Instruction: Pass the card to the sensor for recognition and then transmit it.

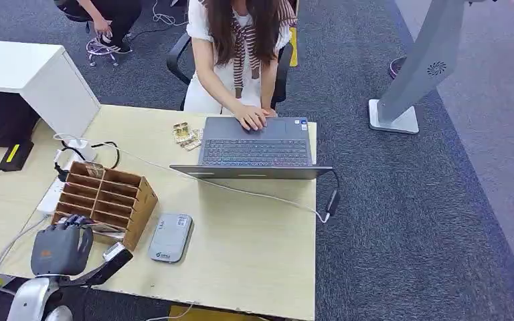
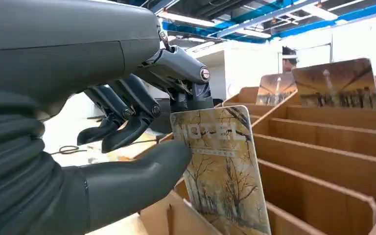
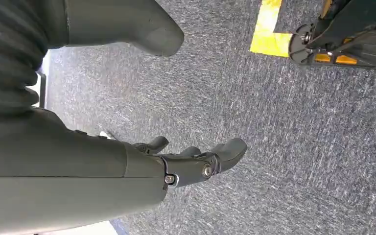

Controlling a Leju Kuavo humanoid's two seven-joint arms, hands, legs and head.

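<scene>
Left hand (image 2: 142,142) pinched the card (image 2: 223,171) at the wooden rack (image 1: 107,200) — card's lower edge cut off; right hand (image 3: 196,161) hung spread, holding nothing.

grey ribbed wrist cover (image 2: 14,166), dark fingers (image 2: 127,105) w/ silver screws (knuckles).

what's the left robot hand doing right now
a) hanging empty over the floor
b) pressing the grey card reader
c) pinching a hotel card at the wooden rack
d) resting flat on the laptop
c: in the left wrist view the left robot hand pinches the card between thumb and fingers, at the slots of the wooden rack.
</scene>
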